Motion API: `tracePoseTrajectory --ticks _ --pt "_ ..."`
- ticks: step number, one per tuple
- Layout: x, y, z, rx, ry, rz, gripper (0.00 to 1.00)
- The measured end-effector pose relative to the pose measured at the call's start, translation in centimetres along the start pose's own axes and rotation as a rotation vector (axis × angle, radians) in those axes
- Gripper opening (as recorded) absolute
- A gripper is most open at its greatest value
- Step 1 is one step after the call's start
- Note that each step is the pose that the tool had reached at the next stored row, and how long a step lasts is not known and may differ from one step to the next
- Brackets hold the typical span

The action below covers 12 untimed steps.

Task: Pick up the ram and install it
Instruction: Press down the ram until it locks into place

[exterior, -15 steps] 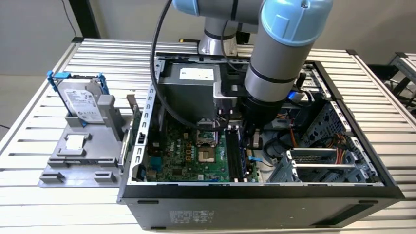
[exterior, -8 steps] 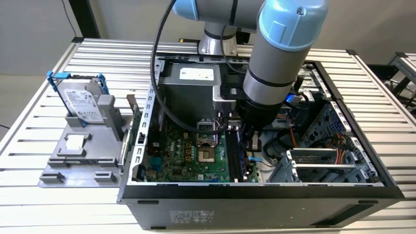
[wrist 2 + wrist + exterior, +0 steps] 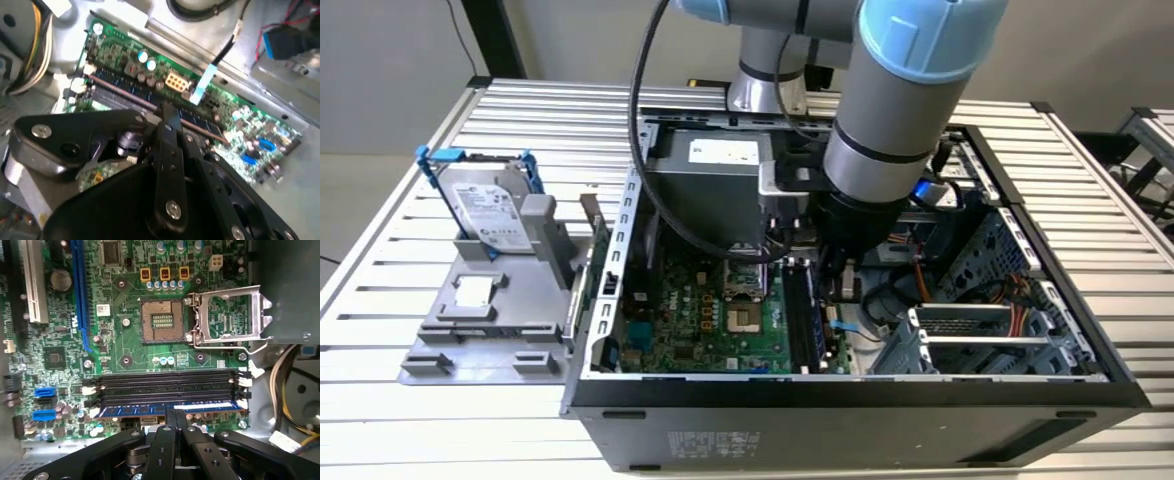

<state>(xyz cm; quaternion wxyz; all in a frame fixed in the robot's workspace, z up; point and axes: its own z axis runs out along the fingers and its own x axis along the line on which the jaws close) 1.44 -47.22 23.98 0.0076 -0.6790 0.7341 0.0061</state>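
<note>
- The thin dark blue-green ram stick (image 3: 167,409) stands on edge in the outermost of the long black motherboard slots (image 3: 167,382), the one nearest the case wall; the other slots beside it look bare in the first wrist view.
- The black 2-fingered gripper (image 3: 175,416) sits directly over the stick's middle, fingertips drawn close together at its top edge. Both wrist views suggest the tips are closed on or pressing the ram; whether they truly clamp it or only bear on it cannot be settled from these pictures.
- In the exterior view, the grey and light-blue robot arm (image 3: 887,110) reaches straight down into the open black computer case (image 3: 854,420), with the gripper (image 3: 838,268) low over the green motherboard (image 3: 707,320).
- Judged as the seating stage: the stick appears to lie in the slot along its length, so the work now is pressing it home.
- Doing this well calls for a push straight down along the stick's plane, with no sideways lean that could bend the board.
- The white latches (image 3: 243,381) at the slot ends should close on the stick's notches; both ends ought to sink evenly, since a central push can leave 1 end high.
- The silver processor socket frame (image 3: 227,315) and yellow cable bundle (image 3: 295,390) lie near, and are best kept clear of the fingers.
</note>
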Motion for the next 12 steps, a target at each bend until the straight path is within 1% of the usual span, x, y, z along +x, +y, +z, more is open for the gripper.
tracePoseTrajectory --ticks 7,8,12 --pt "-0.06 -0.01 -3.22 0.0000 0.0001 0.000 0.00" --pt "-0.06 -0.02 -3.33 -0.0004 0.0004 0.000 0.00" --pt "-0.06 -0.01 -3.32 -0.0011 0.0001 0.000 0.00"
